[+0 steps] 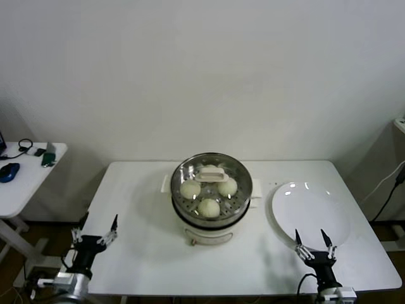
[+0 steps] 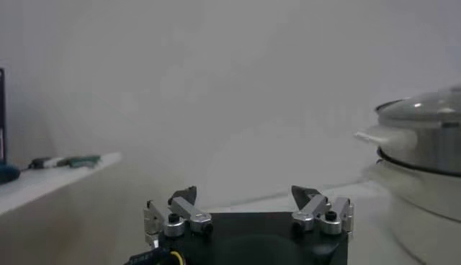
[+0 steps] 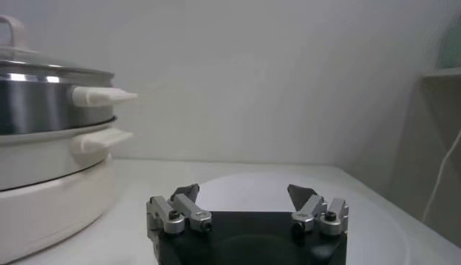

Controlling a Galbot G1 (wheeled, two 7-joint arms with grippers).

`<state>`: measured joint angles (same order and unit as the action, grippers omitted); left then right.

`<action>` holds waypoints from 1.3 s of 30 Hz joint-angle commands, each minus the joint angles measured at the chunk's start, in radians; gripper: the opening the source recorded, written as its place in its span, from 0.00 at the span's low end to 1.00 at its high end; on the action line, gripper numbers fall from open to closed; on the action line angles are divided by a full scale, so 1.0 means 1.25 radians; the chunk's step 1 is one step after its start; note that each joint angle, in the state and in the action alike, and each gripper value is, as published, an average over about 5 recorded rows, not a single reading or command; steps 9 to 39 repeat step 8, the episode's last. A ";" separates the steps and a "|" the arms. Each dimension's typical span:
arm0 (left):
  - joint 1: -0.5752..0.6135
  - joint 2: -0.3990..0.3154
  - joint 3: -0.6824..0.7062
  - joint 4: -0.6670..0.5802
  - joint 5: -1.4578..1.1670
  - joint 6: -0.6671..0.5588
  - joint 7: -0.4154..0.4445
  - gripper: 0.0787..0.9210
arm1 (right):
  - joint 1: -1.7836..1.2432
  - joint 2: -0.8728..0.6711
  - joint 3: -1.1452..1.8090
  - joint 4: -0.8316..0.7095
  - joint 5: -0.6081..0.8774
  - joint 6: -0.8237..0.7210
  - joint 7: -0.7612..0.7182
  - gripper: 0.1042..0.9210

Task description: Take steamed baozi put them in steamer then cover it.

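The steamer [image 1: 211, 218] stands mid-table on its cream base, covered by a glass lid [image 1: 183, 170] with a cream handle [image 1: 211, 174]. Through the lid I see three baozi [image 1: 209, 207] on the perforated tray; a fourth is partly hidden under the handle. The steamer also shows in the left wrist view [image 2: 425, 155] and the right wrist view [image 3: 50, 137]. My left gripper [image 1: 96, 234] is open and empty at the table's front left corner. My right gripper [image 1: 314, 246] is open and empty at the front right, just before the plate.
An empty flat white plate [image 1: 310, 212] lies right of the steamer, also in the right wrist view [image 3: 245, 191]. A side table [image 1: 22, 180] at the far left carries a blue mouse [image 1: 9, 171] and small items. A cable [image 1: 387, 190] hangs at the right.
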<state>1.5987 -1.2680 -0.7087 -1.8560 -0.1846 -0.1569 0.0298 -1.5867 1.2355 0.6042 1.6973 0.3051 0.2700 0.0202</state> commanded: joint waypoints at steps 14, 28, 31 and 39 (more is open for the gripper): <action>0.038 -0.010 -0.011 0.017 -0.063 -0.058 0.012 0.88 | 0.002 -0.002 -0.002 0.000 -0.004 -0.007 -0.004 0.88; 0.038 -0.010 -0.011 0.017 -0.063 -0.058 0.012 0.88 | 0.002 -0.002 -0.002 0.000 -0.004 -0.007 -0.004 0.88; 0.038 -0.010 -0.011 0.017 -0.063 -0.058 0.012 0.88 | 0.002 -0.002 -0.002 0.000 -0.004 -0.007 -0.004 0.88; 0.038 -0.010 -0.011 0.017 -0.063 -0.058 0.012 0.88 | 0.002 -0.002 -0.002 0.000 -0.004 -0.007 -0.004 0.88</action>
